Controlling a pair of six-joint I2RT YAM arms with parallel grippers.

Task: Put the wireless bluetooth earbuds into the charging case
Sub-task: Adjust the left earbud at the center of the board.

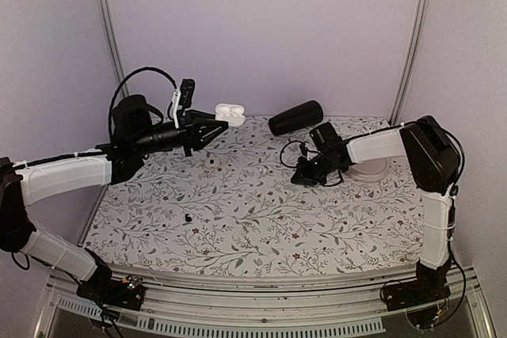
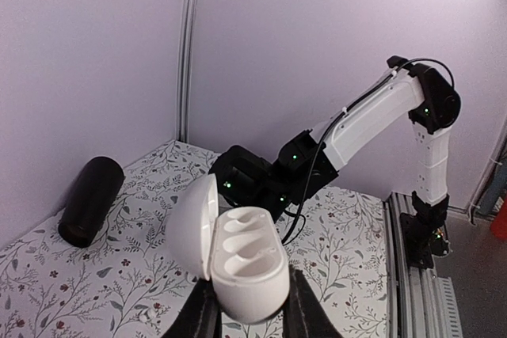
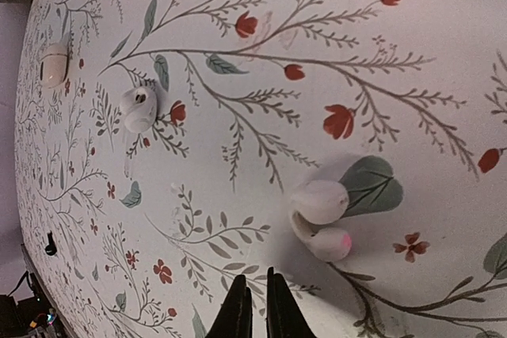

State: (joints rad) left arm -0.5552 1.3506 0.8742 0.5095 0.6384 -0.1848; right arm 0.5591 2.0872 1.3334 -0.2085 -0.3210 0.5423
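Note:
My left gripper (image 1: 215,127) is shut on the charging case (image 1: 230,113) and holds it up above the back of the table. In the left wrist view the case (image 2: 242,263) sits between my fingers (image 2: 198,318) with its lid open to the left; both sockets are empty. The earbuds (image 3: 321,218) lie on the cloth as small white pieces apart from each other, one with a pink-lit tip. That one is just right of and ahead of my right gripper (image 3: 254,286). That gripper (image 1: 299,176) is low over the table, shut and empty. The top view hides the earbud near it.
A black cylinder (image 1: 295,117) lies at the back. A pale round dish (image 1: 369,169) sits under the right arm. A white round lump with a dark spot (image 3: 139,108) and the other earbud (image 3: 54,65) lie mid-table. A tiny black bit (image 1: 188,217) lies nearer the front.

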